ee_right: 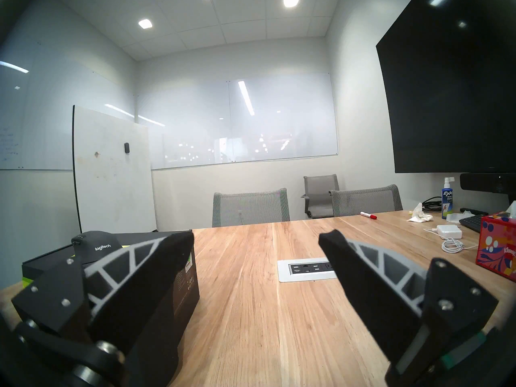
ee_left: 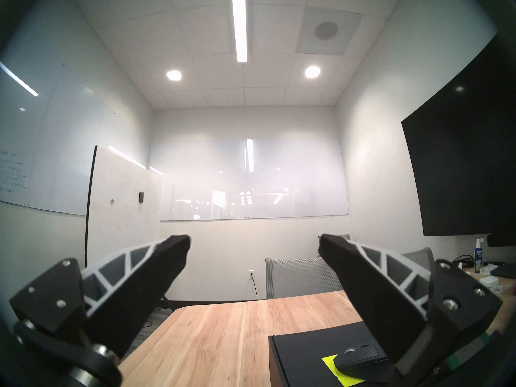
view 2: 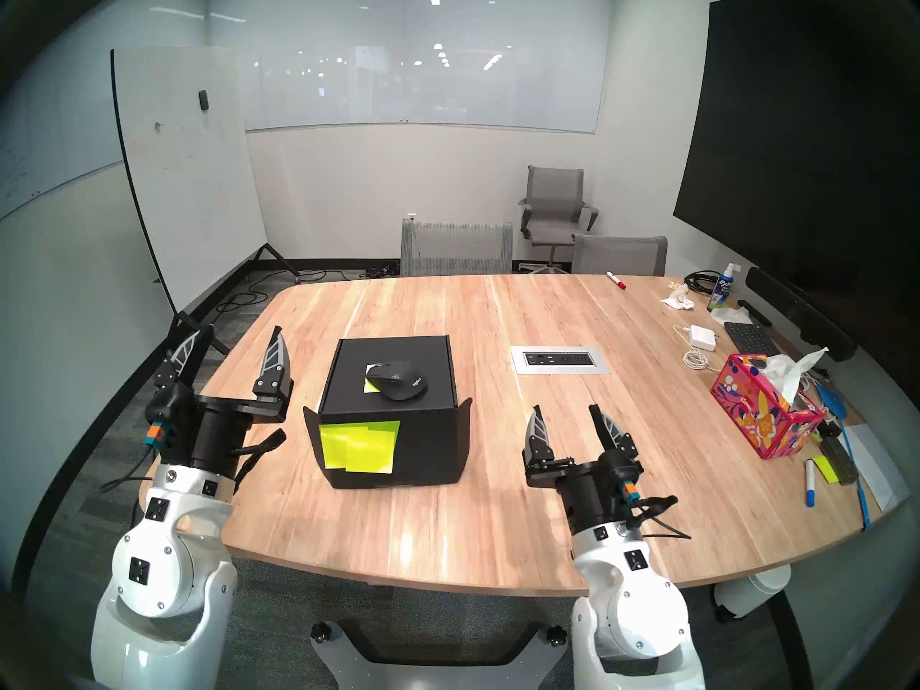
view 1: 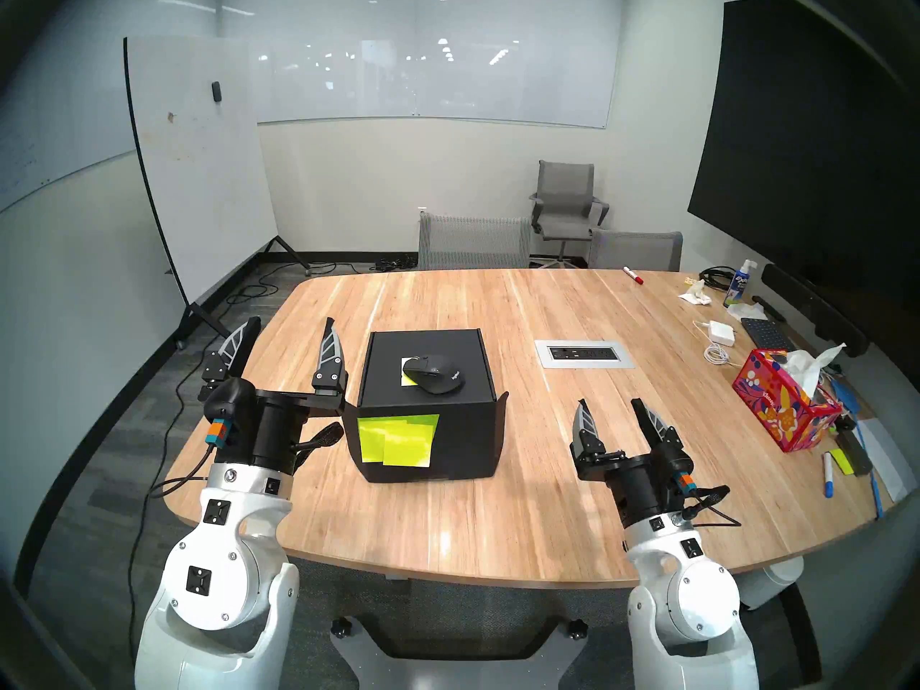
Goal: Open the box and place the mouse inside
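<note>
Two hands, left (view 1: 291, 334) and right (view 1: 609, 409), gape empty; only the right wrist view reads the mouse (ee_right: 96, 246) lettering (box (ee_right: 187, 283) partly hidden).

A small meeting room with pale walls. A rounded light-wood plank worktop (view 1: 498, 500) fills the middle. A long glossy wall-mounted whiteboard (view 1: 438, 76) spans the far wall, reflecting ceiling lights. At the left, a freestanding white board on a black frame (view 1: 199, 176) leans over grey carpet (view 1: 124, 425) strewn with black cables. Three grey mesh office chairs (view 1: 473, 241) stand at the far side. A large dark wall screen (view 1: 806, 151) hangs at the right. A long white ceiling strip light (ee_left: 239, 23) glows overhead.
</note>
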Robot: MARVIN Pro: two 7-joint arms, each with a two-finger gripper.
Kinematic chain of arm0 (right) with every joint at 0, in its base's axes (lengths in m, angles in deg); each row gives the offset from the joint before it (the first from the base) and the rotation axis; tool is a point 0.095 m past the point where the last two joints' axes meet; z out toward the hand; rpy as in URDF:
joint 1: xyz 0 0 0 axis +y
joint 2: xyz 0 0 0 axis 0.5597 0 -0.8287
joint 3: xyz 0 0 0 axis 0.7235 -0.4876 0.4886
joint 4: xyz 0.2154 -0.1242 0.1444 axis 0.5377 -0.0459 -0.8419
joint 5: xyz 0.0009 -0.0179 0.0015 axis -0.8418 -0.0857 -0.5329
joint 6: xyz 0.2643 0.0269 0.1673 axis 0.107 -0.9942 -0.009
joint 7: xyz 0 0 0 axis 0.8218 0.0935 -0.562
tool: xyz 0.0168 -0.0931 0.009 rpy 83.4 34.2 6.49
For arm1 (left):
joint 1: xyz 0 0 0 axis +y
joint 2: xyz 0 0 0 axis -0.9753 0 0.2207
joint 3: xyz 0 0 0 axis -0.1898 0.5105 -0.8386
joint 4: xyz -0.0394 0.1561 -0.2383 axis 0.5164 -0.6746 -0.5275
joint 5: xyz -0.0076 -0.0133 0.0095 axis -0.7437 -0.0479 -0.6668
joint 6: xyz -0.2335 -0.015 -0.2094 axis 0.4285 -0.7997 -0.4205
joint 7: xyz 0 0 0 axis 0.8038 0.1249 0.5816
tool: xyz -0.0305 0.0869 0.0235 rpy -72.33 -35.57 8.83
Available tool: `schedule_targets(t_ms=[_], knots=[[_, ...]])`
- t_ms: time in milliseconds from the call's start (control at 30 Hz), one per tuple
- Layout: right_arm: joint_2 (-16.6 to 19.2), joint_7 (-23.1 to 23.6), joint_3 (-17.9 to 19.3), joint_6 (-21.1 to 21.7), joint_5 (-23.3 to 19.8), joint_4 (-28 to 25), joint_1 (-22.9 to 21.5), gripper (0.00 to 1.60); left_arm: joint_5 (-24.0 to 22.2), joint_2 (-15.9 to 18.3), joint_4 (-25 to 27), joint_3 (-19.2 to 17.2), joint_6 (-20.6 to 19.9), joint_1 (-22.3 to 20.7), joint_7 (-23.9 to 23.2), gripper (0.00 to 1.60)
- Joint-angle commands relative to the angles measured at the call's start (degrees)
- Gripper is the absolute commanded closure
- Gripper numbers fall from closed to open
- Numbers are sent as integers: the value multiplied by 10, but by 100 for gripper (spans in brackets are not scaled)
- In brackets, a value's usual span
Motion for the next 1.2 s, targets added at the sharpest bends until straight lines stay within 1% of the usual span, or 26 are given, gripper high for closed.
schedule_targets(t_ms=[0,133,233,433,667,833,900,1067,1167], knots=[[0,0,0,-2,0,-12,-1,0,-27,37,14,-25,-13,1,-42,0],[0,0,0,-2,0,-12,-1,0,-37,61,12,-44,-33,2,-74,0],[0,0,0,-2,0,-11,-1,0,-65,84,12,-65,-60,-1,-110,0],[0,0,0,-2,0,-12,-1,0,-96,106,3,-102,-83,-2,-159,0],[0,0,0,-2,0,-12,-1,0,-125,121,-5,-137,-78,18,-209,0],[0,0,0,-2,0,-12,-1,0,-153,133,-25,-159,-48,29,-258,0],[0,0,0,-2,0,-12,-1,0,-156,134,-33,-164,-36,30,-271,0],[0,0,0,-2,0,-12,-1,0,-136,143,-43,-170,-17,32,-289,0],[0,0,0,-2,0,-12,-1,0,-137,144,-50,-175,-7,32,-298,0]])
